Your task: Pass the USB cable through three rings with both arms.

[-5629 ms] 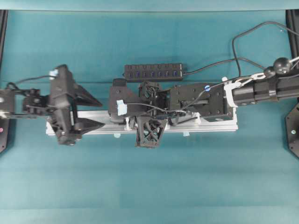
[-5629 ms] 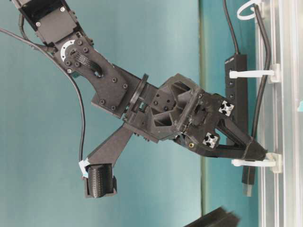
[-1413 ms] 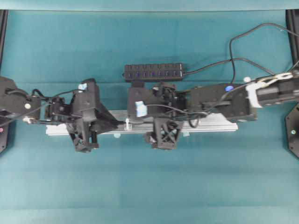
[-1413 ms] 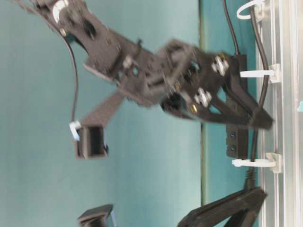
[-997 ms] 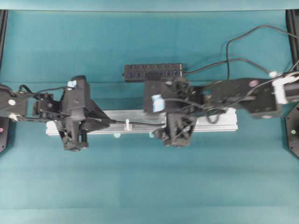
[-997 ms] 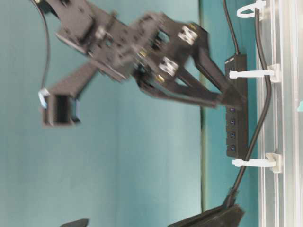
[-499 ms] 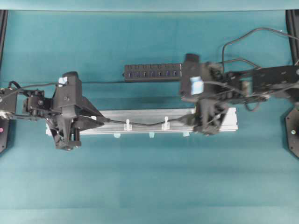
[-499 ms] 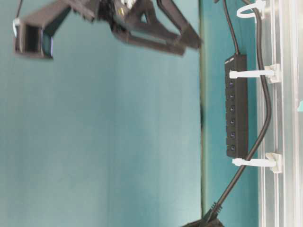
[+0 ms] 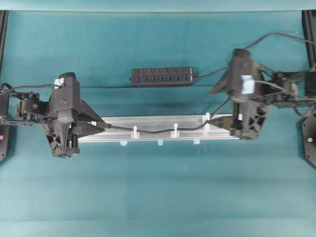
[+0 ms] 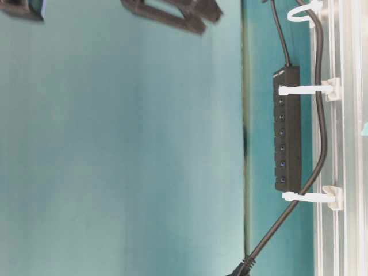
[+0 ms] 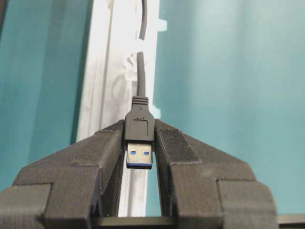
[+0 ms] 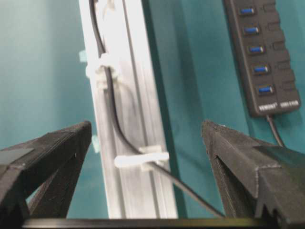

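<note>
USB cable (image 9: 153, 131), thin and black, lies along your long silver aluminium rail (image 9: 163, 120) and runs through all three small translucent white plastic rings (image 9: 175, 132) standing on it. Your left tool (image 11: 140, 143) holds the cable's small black rectangular plug (image 11: 139, 138) pinched between its two black wedge fingers, with the blue-tongued metal end showing in the gap between them; in the overhead view that tool (image 9: 104, 126) sits at the rail's left end. Your right tool (image 9: 217, 111) stands wide with nothing between its fingers, near the rail's right end, just beside the rightmost ring. Beyond the rail, on the teal table (image 9: 158, 187), lies the black multi-port hub bar (image 9: 162, 76), apart from the rail.
</note>
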